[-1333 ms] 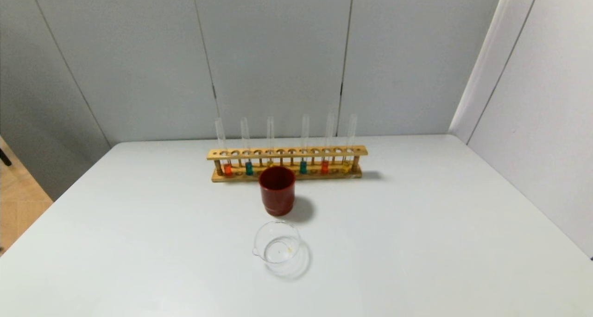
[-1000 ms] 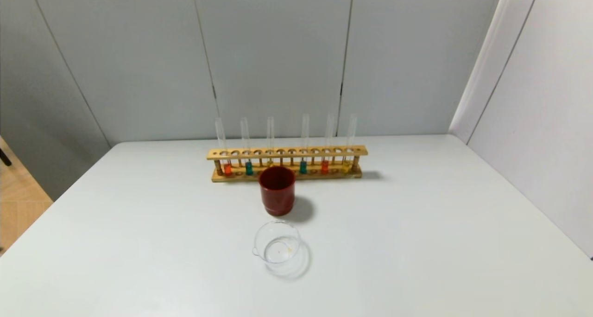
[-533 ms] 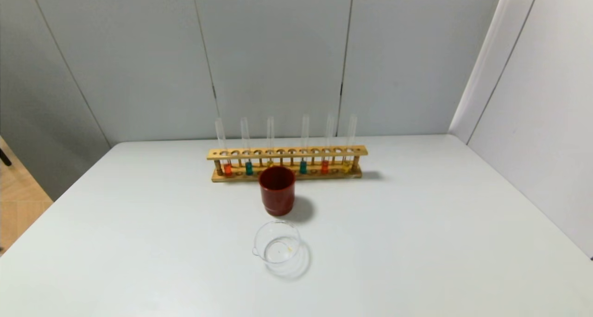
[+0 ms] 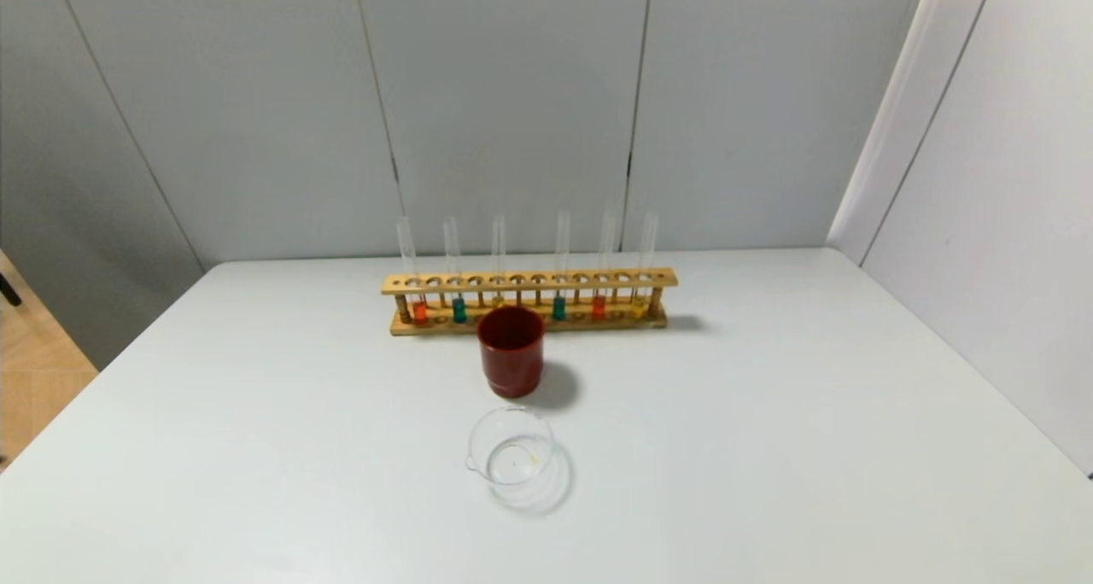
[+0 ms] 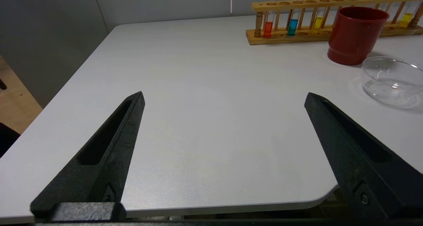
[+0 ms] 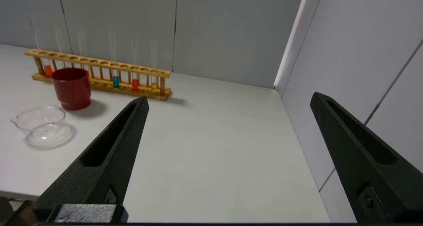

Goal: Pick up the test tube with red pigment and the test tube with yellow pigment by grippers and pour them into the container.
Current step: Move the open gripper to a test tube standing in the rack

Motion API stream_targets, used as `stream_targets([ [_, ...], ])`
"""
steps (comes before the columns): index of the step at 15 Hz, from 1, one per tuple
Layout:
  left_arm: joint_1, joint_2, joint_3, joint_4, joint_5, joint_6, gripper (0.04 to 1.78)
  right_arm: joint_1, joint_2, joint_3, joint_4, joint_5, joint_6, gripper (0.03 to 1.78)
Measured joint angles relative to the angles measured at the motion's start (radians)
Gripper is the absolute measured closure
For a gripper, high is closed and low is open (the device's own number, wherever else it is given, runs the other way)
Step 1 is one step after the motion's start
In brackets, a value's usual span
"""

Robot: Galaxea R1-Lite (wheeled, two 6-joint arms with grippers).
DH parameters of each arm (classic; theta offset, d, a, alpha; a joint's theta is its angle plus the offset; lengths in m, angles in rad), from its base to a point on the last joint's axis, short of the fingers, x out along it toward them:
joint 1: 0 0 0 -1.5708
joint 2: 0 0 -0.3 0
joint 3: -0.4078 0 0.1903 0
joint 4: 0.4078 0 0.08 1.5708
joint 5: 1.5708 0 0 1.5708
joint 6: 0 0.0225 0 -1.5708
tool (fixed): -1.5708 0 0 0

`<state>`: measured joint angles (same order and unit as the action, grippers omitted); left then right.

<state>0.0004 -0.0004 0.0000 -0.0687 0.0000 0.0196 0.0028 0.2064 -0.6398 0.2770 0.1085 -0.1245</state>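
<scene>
Evidently nothing was begun: the desk (image 4: 768, 447) carried the wooden rack (image 4: 529, 282) at the back, holding the test tube with red pigment (image 4: 599, 306) and the test tube with yellow pigment (image 4: 639, 304) upright, with the container (image 4: 511, 458) nearest for pouring. The left gripper (image 5: 224, 98) and right gripper (image 6: 229, 100) gaped, empty, near the desk's front edge.

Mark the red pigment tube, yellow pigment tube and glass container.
test tube with red pigment (image 4: 599, 307), head view, on its red liquid.
test tube with yellow pigment (image 4: 639, 306), head view, on its yellow liquid.
container (image 4: 511, 460), head view, on its base.
</scene>
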Motion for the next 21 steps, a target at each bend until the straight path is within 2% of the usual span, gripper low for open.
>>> stream_targets([
  [8, 0.0, 0.0, 0.0, 0.0, 0.0, 0.0, 0.11, 0.001, 0.417, -0.385, -0.016, -0.007, 0.013, 0.1],
  [15, 0.0, 0.0, 0.0, 0.0, 0.0, 0.0, 0.11, -0.02, 0.834, -0.748, -0.023, -0.007, 0.107, 0.1],
  [18, 0.0, 0.0, 0.0, 0.0, 0.0, 0.0, 0.11, -0.032, 1.023, -0.896, -0.03, -0.002, 0.121, 0.1],
  [21, 0.0, 0.0, 0.0, 0.0, 0.0, 0.0, 0.11, -0.032, 1.193, -0.982, -0.086, 0.003, 0.124, 0.1],
])
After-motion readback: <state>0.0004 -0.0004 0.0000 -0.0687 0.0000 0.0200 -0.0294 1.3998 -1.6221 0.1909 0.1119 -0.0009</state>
